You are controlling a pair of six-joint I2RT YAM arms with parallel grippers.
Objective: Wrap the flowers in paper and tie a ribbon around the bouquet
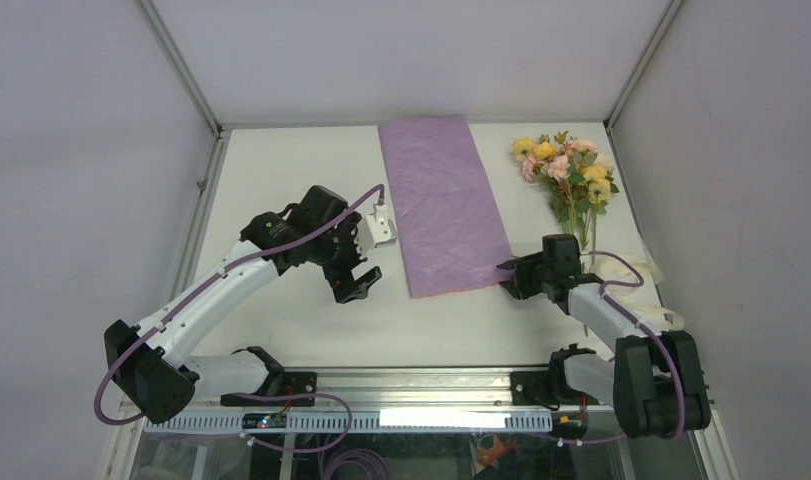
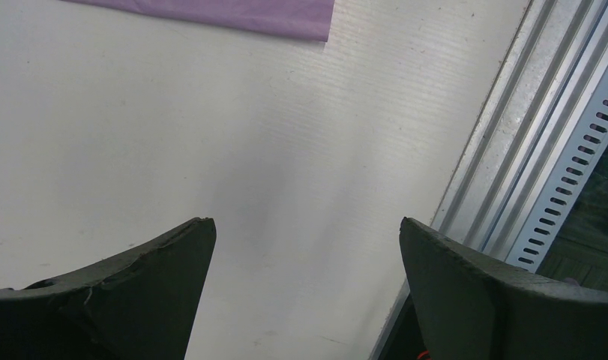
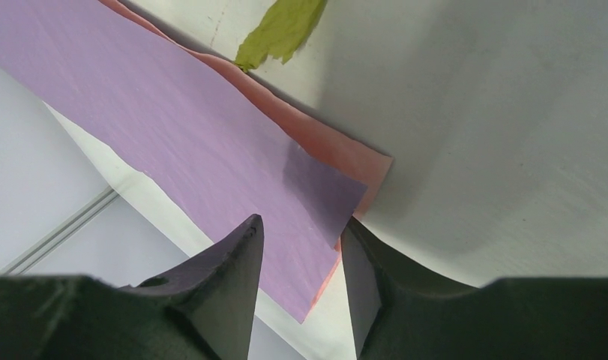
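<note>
At near table edge: left gripper, jaws wide, empty, poised off the paper near-left corner. Right gripper, jaws half-narrowed astride the near-right corner, likely to lift it; no firm pinch evident. Alongside: ribbon, heaped. Farther back: flowers, unwrapped, beside the paper.
</note>
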